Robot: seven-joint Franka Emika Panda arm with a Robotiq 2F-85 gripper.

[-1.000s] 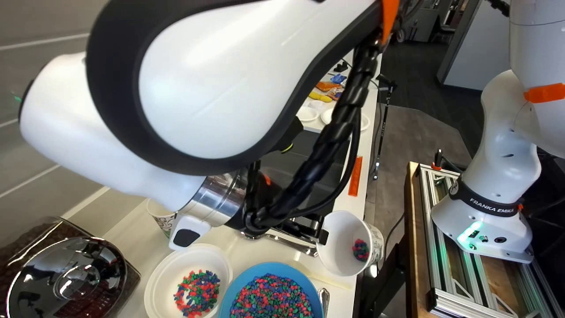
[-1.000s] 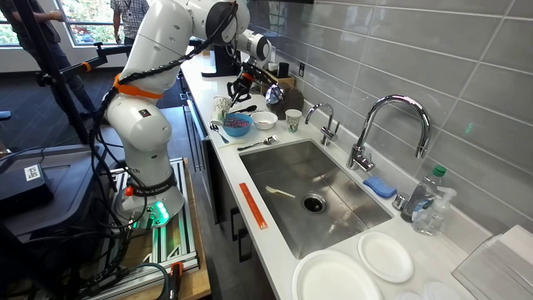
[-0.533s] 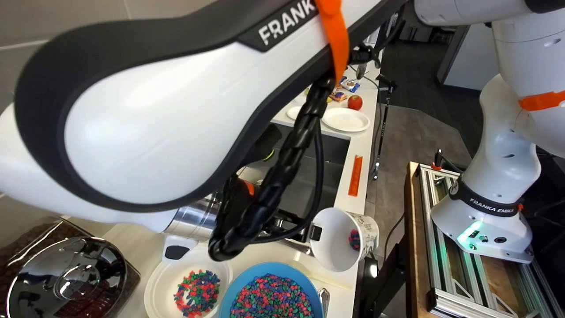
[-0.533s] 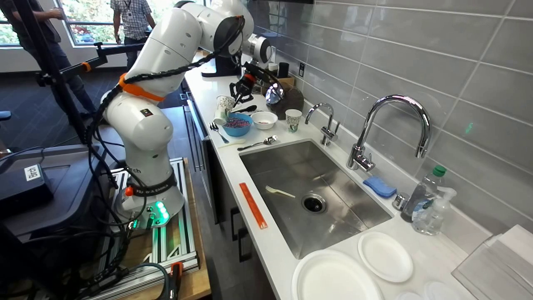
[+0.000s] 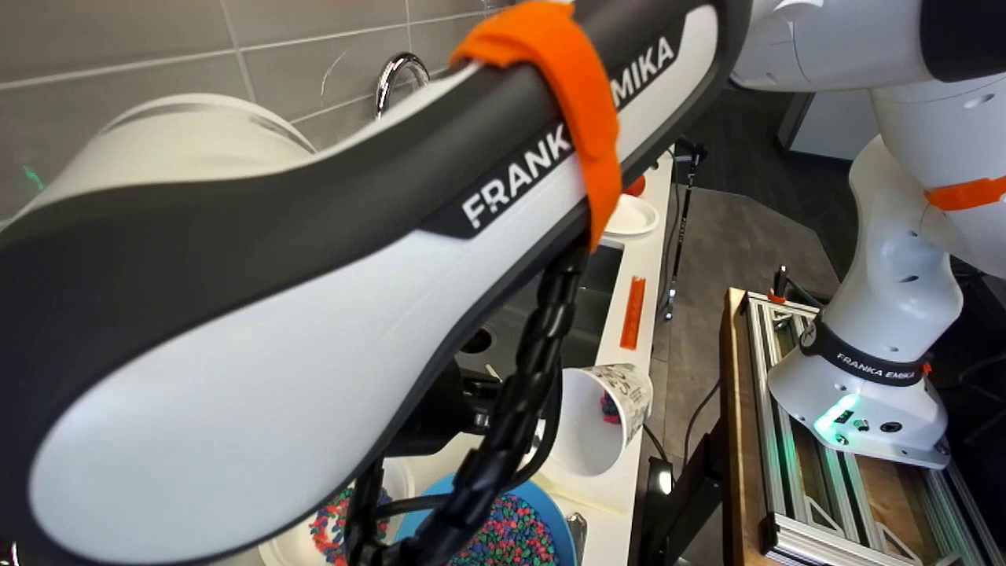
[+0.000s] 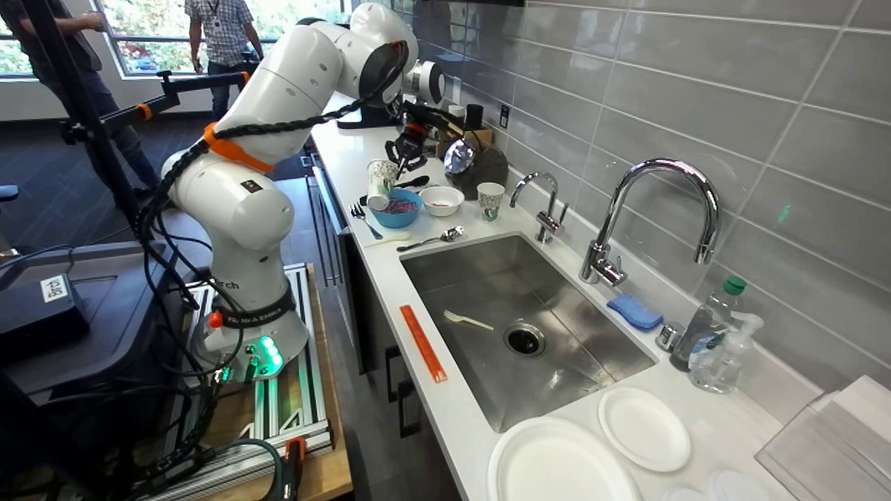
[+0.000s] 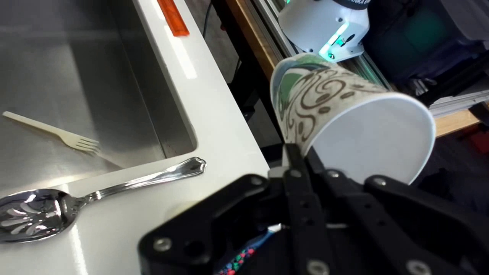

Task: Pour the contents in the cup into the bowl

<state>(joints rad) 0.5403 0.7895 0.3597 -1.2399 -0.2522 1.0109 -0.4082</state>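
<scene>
While the tool [image 7: 303, 152] is gripping the brown-swirled white paper cup [image 7: 340, 109], tilted and holding small multicoloured bits [image 5: 611, 408], near the round blue bowl [image 6: 397, 220], lining-up is presumably running, next needing steeper tipping.

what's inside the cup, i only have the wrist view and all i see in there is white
Observer: An exterior view shows a few red and dark pieces inside the cup.
Operator: ok and what does it line up with from outside
Observer: In an exterior view its lower end overlaps the rim of the blue bowl; whether they touch, I can't tell.
Operator: any other cup around
Observer: Yes, a smaller patterned cup stands upright beside a white bowl.
</scene>
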